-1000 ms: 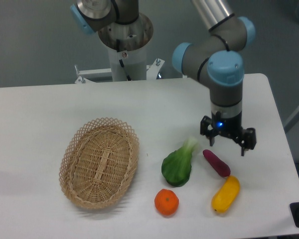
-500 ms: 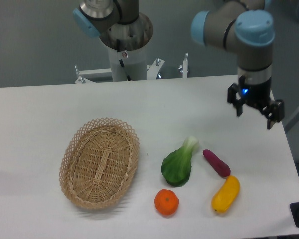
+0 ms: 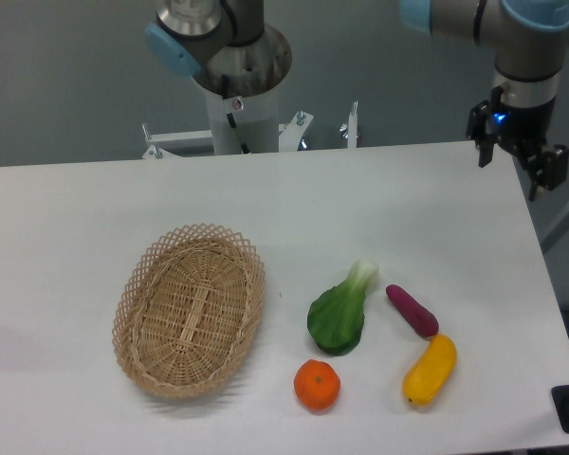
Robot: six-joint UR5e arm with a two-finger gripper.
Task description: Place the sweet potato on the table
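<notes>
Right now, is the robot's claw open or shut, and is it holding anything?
Gripper: open, fingers spread, holding nothing. The sweet potato lies on the table.

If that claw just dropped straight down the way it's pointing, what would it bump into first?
Probably the bare white table near its far right edge, or just past it; depth is hard to judge. The open claw hangs far from the sweet potato.

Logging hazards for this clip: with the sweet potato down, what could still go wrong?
1. The sweet potato lies with its lower end against the yellow vegetable; a nudge to either could shift both.
2. The open claw hangs beside the table's far right corner, so a low return sweep might clip that edge.
</notes>
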